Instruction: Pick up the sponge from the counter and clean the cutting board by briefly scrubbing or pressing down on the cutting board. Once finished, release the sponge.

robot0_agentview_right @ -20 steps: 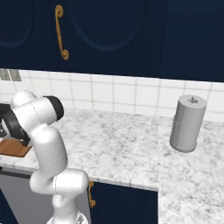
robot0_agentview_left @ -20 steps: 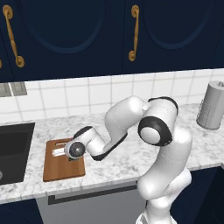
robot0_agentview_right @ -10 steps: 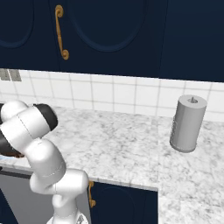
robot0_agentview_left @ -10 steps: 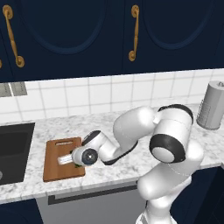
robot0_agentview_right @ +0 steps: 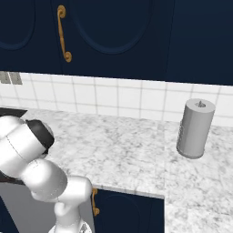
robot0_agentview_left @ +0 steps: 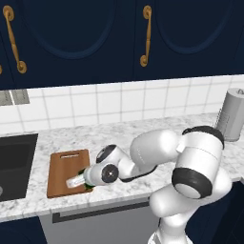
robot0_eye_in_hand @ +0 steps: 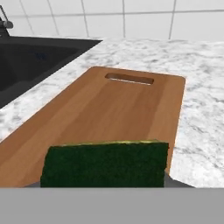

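White arm (robot0_agentview_right: 32, 168) seen at lower left, dark joint band near its upper bend. Speckled marble counter (robot0_agentview_right: 123, 150) stretched across middle, pale edge at front. Grey upright cylinder (robot0_agentview_right: 195, 128) stood on counter at right, near tiled wall (robot0_agentview_right: 113, 98). Dark blue upper cabinets (robot0_agentview_right: 136, 36) hung above, brass handle (robot0_agentview_right: 63, 33) at left. Dark blue lower cabinet door (robot0_agentview_right: 123, 211) seen below counter edge.

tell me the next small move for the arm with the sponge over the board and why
Probably move the sponge off the cutting board to the counter on its right, to release it. In the hand view the sponge sits at the gripper, above the board's near end, and the left base view shows the gripper low over the board's front edge. Whether it still touches the wood cannot be told.
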Available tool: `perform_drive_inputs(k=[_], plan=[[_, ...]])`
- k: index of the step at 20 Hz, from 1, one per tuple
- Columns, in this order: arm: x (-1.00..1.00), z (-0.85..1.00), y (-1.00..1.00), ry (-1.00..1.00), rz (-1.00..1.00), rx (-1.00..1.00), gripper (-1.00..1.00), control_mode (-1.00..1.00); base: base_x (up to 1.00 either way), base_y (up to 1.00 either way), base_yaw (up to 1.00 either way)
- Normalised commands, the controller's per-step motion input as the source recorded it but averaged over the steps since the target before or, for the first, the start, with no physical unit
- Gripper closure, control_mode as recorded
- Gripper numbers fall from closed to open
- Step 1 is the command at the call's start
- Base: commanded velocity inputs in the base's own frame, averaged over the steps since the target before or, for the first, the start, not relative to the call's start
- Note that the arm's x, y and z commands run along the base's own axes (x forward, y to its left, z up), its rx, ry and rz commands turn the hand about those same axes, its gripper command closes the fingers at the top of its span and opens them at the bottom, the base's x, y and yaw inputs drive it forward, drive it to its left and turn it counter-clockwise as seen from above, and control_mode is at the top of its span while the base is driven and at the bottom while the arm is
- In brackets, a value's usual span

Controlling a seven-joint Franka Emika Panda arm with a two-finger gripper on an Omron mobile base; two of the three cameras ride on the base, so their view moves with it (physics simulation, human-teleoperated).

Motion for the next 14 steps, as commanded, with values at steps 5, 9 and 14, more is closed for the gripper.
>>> perform_drive_inputs(k=[5, 9, 14], plan=[[0.16, 0.01, -1.00, -0.01, -0.02, -0.02, 1.00, -1.00, 0.00, 0.00, 0.00], [0.98, 0.19, -0.78, 0.22, -0.03, 0.00, 1.00, -1.00, 0.00, 0.00, 0.00], [0.95, 0.22, -0.56, 0.24, 0.00, -0.04, 1.00, -1.00, 0.00, 0.00, 0.00]])
